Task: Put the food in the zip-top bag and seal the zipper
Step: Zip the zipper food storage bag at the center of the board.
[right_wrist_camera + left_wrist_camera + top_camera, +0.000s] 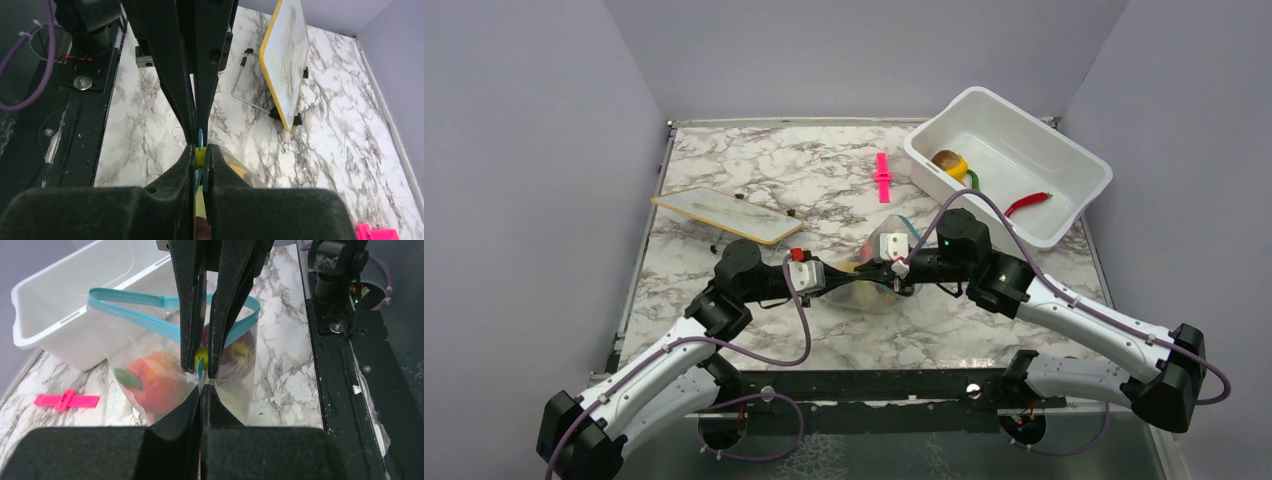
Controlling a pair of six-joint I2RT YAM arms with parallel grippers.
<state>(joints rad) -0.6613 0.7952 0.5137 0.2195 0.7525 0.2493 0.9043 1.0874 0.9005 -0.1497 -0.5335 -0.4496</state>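
You are at the sealing step. Your left gripper (pixel 201 392) is pressed together on the zipper (pixel 135 315), and your right gripper (pixel 200 152) pinches the same blue strip directly opposite, tips almost touching the left's. A speck of yellow shows inside the right's pinch; it cannot be told what that is.

The zip-top bag (pixel 125 347) hangs just past both sets of fingertips. Inside it, a red-orange peach-like fruit (pixel 157 385) lies to one side of the pinch and a dark red piece (pixel 240 352) to the other. Beyond the pinch the zipper's two tracks stand apart in a wide loop, so the mouth looks unsealed along most of its length.

The next move probably calls for one gripper to anchor this end while the other slides along the strip, squeezing both tracks together. Keep the bag taut, or the thin film may bunch.

Note that the white tub (pixel 1064 165), well beyond your right gripper, holds a red chili (pixel 1027 203) and a brown-and-yellow piece (pixel 949 162). If those count as the food, the filling is not finished.
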